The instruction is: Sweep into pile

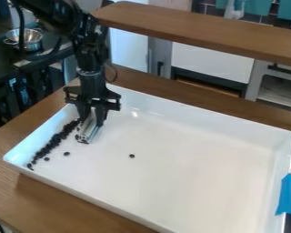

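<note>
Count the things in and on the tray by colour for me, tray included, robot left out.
White: 1, tray
Silver: 1, metal piece
Blue: 1, blue piece on the rim
Black: dark bits, too bunched to count
Total: 3, plus the bits

The tray (184, 168) looks smooth and glossy, the table (51, 195) wooden.

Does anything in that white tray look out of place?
One dark bit sits alone out in the tray, and another bit lies just off the dark row near the left edge; they look like strays not yet swept in.
</note>
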{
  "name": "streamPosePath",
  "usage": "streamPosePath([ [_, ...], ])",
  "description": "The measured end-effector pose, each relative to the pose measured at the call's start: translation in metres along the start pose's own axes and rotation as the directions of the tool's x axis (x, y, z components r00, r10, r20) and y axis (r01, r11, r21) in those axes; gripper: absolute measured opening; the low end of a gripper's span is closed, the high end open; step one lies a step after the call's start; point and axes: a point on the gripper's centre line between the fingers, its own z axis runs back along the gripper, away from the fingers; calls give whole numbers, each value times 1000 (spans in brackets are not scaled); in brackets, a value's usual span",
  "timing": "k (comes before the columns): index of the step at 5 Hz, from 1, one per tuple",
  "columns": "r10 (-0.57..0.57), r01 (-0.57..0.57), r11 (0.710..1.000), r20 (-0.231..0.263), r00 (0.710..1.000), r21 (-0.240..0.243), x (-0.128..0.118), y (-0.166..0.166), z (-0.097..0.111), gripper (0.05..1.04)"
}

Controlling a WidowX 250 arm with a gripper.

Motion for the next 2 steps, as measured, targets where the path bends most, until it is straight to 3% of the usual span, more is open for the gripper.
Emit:
streamPosePath([
  [1, 61, -60, 998, -26, 998, 19, -7, 3, -1, 371],
  [2, 87, -88, 996, -55, 995, -17, -16, 1, 4, 371],
])
